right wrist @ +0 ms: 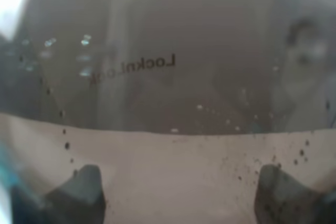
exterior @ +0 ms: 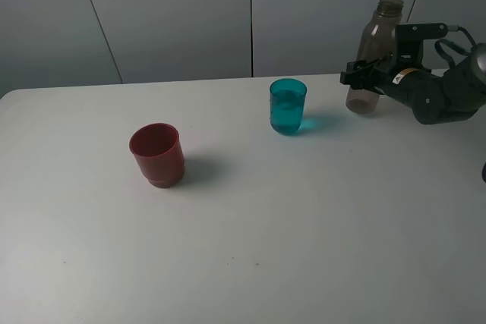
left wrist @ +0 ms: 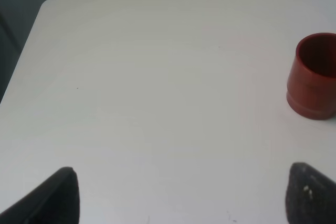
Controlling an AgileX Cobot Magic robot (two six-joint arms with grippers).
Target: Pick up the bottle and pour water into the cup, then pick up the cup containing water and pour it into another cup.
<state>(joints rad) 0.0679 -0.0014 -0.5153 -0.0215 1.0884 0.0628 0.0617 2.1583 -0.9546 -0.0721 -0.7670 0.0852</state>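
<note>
The smoky grey-brown bottle (exterior: pixel 386 26) stands upright on the table at the back right. My right gripper (exterior: pixel 363 75) is closed around its middle. In the right wrist view the bottle (right wrist: pixel 173 66) fills the frame between the two fingertips (right wrist: pixel 79 192). The teal cup (exterior: pixel 288 107) stands left of the bottle, apart from it, with water inside. The dark red cup (exterior: pixel 157 155) stands upright further left and nearer; it also shows in the left wrist view (left wrist: pixel 314 77). My left gripper (left wrist: pixel 181 192) is open and empty over bare table, away from the red cup.
The white table (exterior: pixel 250 248) has its far edge just behind the bottle, with a grey panelled wall (exterior: pixel 182 13) beyond. The table's far left corner (left wrist: pixel 50 3) shows in the left wrist view.
</note>
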